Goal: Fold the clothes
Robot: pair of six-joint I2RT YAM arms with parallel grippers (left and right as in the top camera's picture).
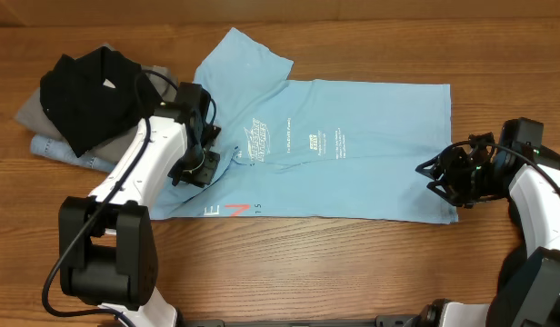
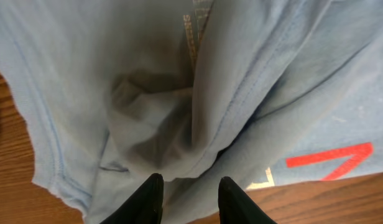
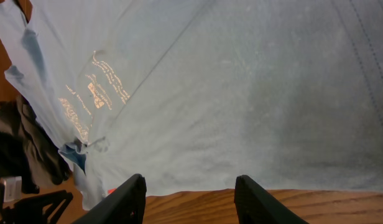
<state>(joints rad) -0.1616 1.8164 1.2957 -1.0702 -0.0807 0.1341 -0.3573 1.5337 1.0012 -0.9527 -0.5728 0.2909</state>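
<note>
Overhead, the light blue T-shirt [image 1: 362,173] lies spread on the wooden table [image 1: 353,272], reaching from one tool to the other, probably so each can work an end. The left gripper [image 2: 190,202] stands partly apart, a bunched fold just ahead of its tips and nothing visibly pinched. The right gripper [image 3: 190,198] stands about half open with the hem just ahead, apparently poised to take that edge.

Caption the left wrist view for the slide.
Left claw poised at bunched light blue T-shirt, red lettering at right, wooden table beneath.
</note>
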